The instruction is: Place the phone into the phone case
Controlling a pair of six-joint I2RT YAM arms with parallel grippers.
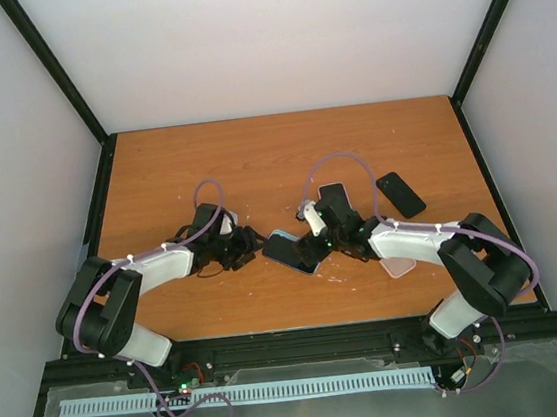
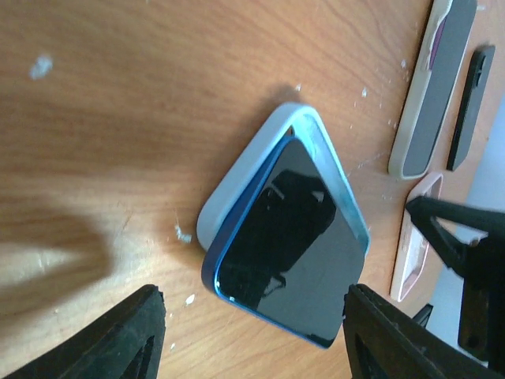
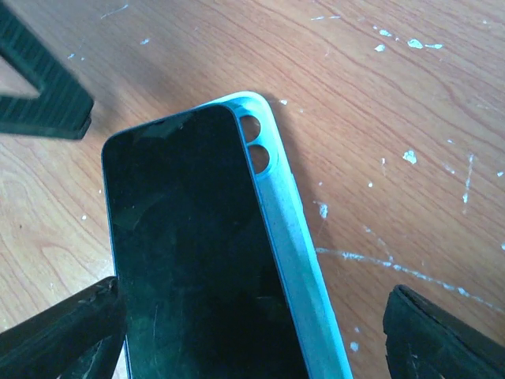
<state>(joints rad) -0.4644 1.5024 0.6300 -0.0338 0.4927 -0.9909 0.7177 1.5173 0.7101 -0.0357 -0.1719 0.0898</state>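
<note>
The black-screened, blue-edged phone (image 2: 284, 245) lies askew on top of the light blue soft phone case (image 2: 241, 178), leaving one long wall of the case bare. Both rest on the brown wooden table (image 1: 252, 151) between the arms. The left hand (image 2: 252, 339) is partly open near the phone and holds nothing, while the right hand (image 3: 252, 339), wide open, straddles phone and case without gripping either.

Orange-brown wooden table (image 1: 282, 148), pretty scuffed up close, with white flecks and scratches all over the grain. Plain white walls (image 1: 269, 38) on the far side, left and right, and black posts (image 1: 53, 68) run up the corners. The near edge has a black rail (image 1: 304, 344) and a white slotted strip (image 1: 249, 394). Light's soft and even.
</note>
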